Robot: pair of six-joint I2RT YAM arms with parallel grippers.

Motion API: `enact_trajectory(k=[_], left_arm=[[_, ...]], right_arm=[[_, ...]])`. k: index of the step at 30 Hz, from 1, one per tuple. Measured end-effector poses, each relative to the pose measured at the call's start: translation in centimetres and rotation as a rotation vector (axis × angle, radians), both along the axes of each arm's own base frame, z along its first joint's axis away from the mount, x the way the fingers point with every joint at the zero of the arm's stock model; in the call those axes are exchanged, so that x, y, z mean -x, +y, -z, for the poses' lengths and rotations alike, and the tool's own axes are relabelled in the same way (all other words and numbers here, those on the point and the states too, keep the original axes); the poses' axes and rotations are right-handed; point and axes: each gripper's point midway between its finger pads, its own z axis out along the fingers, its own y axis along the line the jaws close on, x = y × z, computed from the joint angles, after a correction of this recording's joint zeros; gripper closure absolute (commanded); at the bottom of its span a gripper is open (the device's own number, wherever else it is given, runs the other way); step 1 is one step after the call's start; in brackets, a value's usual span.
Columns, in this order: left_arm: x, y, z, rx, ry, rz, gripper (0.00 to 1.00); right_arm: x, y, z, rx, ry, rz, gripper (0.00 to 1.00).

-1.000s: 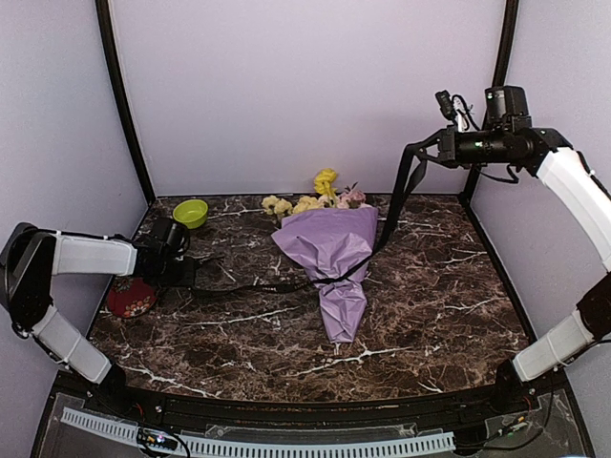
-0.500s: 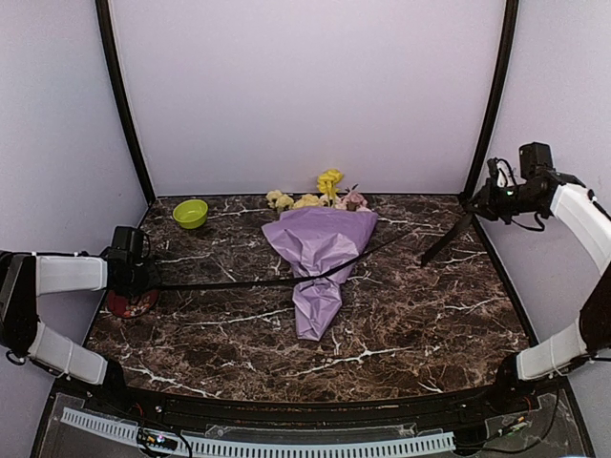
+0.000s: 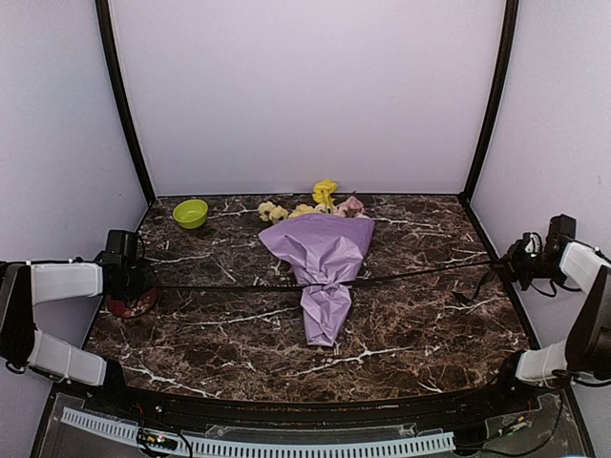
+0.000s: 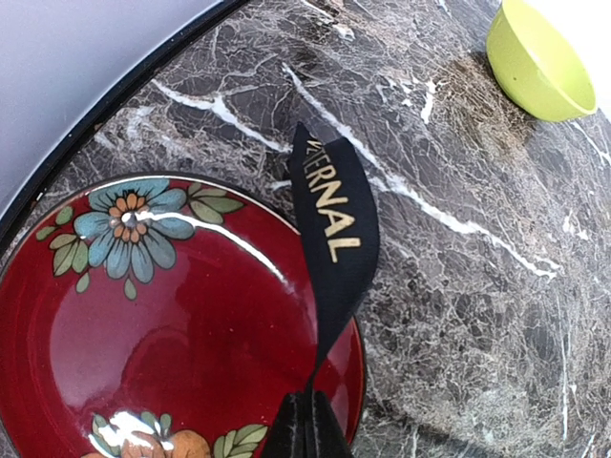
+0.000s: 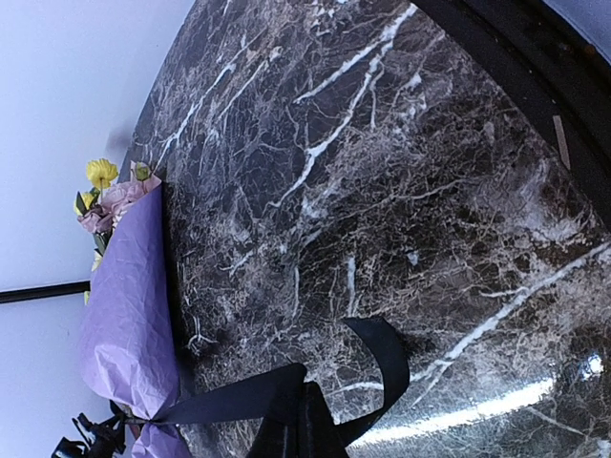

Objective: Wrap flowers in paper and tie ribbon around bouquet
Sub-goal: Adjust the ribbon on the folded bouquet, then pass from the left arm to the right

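Left gripper (image 4: 305, 426) is clamped on one ribbon (image 3: 239, 284) end above a red plate (image 4: 143, 315), its fingers mostly cut off by the wrist view's lower edge. Right gripper (image 5: 291, 426) pinches the other end at the counter's (image 3: 430, 324) right edge. The ribbon runs taut around the bouquet (image 3: 326, 310) lying mid-counter. Paper (image 3: 320, 243) hides the stems, and whether a knot exists cannot be made out.

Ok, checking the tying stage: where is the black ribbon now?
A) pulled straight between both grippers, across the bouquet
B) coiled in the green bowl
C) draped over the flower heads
A: the ribbon runs taut from left gripper to right gripper across the bouquet.
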Motion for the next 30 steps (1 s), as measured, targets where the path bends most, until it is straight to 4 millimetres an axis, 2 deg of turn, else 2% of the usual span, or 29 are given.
enact_trajectory(k=[5,10,12,14,17,18,22,24,26,28,30], left_arm=[[-0.1,-0.3,-0.6,0.018,-0.024,0.003,1.00],[-0.6,-1.2,-1.5,0.037,-0.060,0.050,1.00],[-1.1,-2.5,-2.4,0.022,-0.091,0.102,1.00],[-2.1,-5.6,-4.0,0.009,-0.139,0.209,1.00],[-3.7,-11.5,-8.3,0.017,-0.265,0.402,1.00],[-4.1,-13.4,-10.2,0.022,-0.322,0.460,1.00],[-4.2,-19.3,-18.0,0.040,-0.568,0.671,1.00],[-3.6,-22.2,-22.0,0.047,-0.686,0.778,1.00],[-2.4,-25.3,-26.2,0.056,-0.813,0.897,1.00],[-0.9,-27.9,-29.4,0.068,-0.913,0.998,1.00],[0.9,-30.6,-32.6,0.081,-1.019,1.101,1.00]], right_arm=[[0.5,-1.0,0.7,-0.055,-0.001,0.064,1.00],[-0.2,-0.6,0.5,-0.028,-0.009,0.034,1.00],[-1.3,0.4,0.3,0.036,-0.004,-0.018,1.00],[-2.3,2.2,-0.2,0.091,-0.016,-0.088,1.00],[-3.2,5.2,-0.7,0.160,-0.037,-0.178,0.99],[-3.3,6.0,-0.8,0.175,-0.040,-0.202,0.96],[-3.3,9.2,0.3,0.227,-0.002,-0.304,0.70],[-3.3,11.4,1.2,0.263,0.036,-0.388,0.55],[-3.2,13.8,1.6,0.304,0.058,-0.479,0.45],[-3.3,16.1,0.9,0.341,0.040,-0.560,0.36],[-3.8,18.5,-0.9,0.385,-0.029,-0.630,0.27]])
